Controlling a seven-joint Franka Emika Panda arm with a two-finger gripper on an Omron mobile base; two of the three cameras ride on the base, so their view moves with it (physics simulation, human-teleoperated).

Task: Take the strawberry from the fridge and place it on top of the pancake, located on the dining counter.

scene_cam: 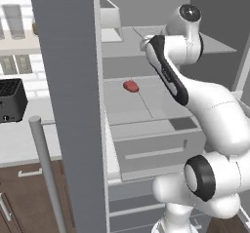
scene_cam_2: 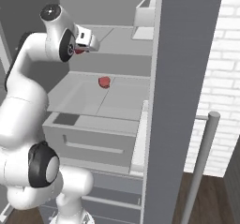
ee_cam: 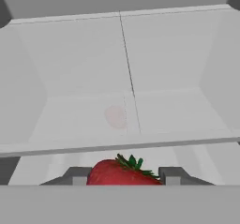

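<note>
A white brick wall (scene_cam_2: 213, 78) stands to the right above dark wood flooring (scene_cam_2: 213, 204), while to the left a pale counter (scene_cam: 27, 144) over brown cabinets (scene_cam: 29, 198) carries a black appliance (scene_cam: 10, 100) before a tiled wall (scene_cam: 19, 37).

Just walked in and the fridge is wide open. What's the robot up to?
The arm is reaching into the open fridge. Its gripper is closed on a strawberry at an upper shelf. A second red item, too small to identify, lies on the shelf below.
</note>
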